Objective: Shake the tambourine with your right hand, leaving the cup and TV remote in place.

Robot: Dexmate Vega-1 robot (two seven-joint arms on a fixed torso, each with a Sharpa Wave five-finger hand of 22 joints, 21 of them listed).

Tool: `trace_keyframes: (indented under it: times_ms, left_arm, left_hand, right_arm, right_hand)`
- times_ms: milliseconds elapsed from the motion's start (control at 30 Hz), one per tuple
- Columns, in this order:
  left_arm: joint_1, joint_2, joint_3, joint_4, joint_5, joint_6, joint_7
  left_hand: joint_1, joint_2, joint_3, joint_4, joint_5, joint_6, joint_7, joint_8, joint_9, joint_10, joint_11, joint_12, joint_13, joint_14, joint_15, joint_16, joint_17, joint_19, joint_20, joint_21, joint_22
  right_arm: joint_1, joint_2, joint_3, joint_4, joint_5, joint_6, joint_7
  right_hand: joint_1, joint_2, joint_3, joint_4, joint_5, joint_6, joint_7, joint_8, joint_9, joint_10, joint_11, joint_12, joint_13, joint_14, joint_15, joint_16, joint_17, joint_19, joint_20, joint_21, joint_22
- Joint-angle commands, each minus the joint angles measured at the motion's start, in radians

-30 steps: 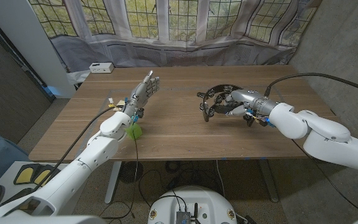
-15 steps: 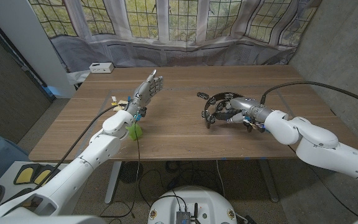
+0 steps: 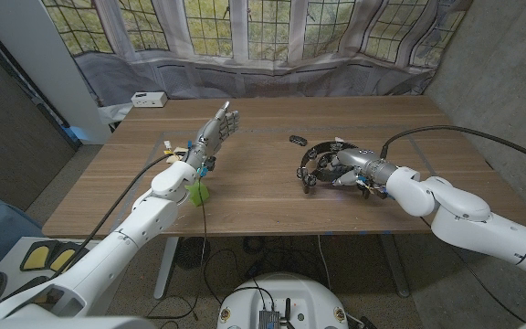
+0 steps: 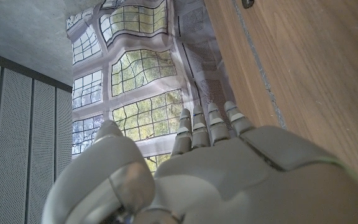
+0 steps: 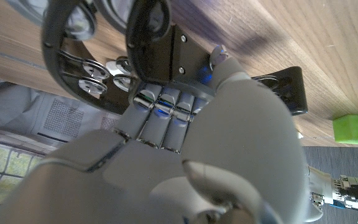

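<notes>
Two hands are showing over the wooden table [image 3: 272,196] in the head view. The right hand [image 3: 347,165], right of the frame's centre, is gripping the black tambourine [image 3: 322,161], its fingers wrapped around the rim. The right wrist view is showing what the head view is not: the fingers [image 5: 160,109] curling over the tambourine's [image 5: 104,68] frame, with its silver jingles [image 5: 95,84] lined up in their slots, and the frame's black end showing beside the thumb. A green cup [image 5: 353,129] is peeking in at that picture's right edge. In the head view the green cup [image 3: 198,193] is sitting left of centre, near the table's front edge, beside the left arm.

The left hand [image 3: 215,132] is hovering in the upper left of the table, fingers straight and slightly apart, holding nothing. The left wrist view is showing its palm side against leaded windows [image 4: 135,106].

A small dark object [image 3: 297,140] is lying just above the tambourine. A white box [image 3: 148,99] is sitting at the table's far left corner. No writing is legible anywhere.
</notes>
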Motion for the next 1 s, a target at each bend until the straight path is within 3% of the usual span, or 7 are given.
trace_keyframes:
  times_ms: [33,1000]
  left_arm:
    - [0.003,0.001,0.004,-0.014,0.004,0.015,0.011]
    - [0.009,0.007,0.009,-0.031,0.005,0.023,0.008]
  left_hand:
    - [-0.011,-0.001,0.007,-0.002,-0.001,0.000,0.003,-0.001,0.002,0.003,-0.002,0.002,0.004,0.002,-0.006,-0.002,0.004,0.002,0.009,-0.001,0.003]
    - [-0.013,-0.002,0.009,-0.003,-0.001,0.002,0.002,0.000,0.002,0.003,-0.006,0.002,0.004,0.002,-0.007,-0.001,0.004,0.001,0.008,-0.001,0.003]
  right_arm:
    - [-0.020,0.003,-0.007,0.011,-0.005,-0.003,-0.015]
    - [-0.026,0.003,-0.026,0.012,0.015,-0.039,0.020]
  right_hand:
    - [0.093,0.095,0.004,0.006,0.006,0.059,-0.059,0.006,0.004,0.002,0.001,0.000,0.005,0.022,-0.057,0.004,0.001,-0.009,0.000,0.005,0.002]
    - [0.093,0.098,0.006,0.007,0.007,0.048,-0.064,-0.001,0.005,-0.010,-0.004,-0.005,0.010,0.013,-0.056,-0.005,0.005,-0.022,0.003,0.018,0.002]
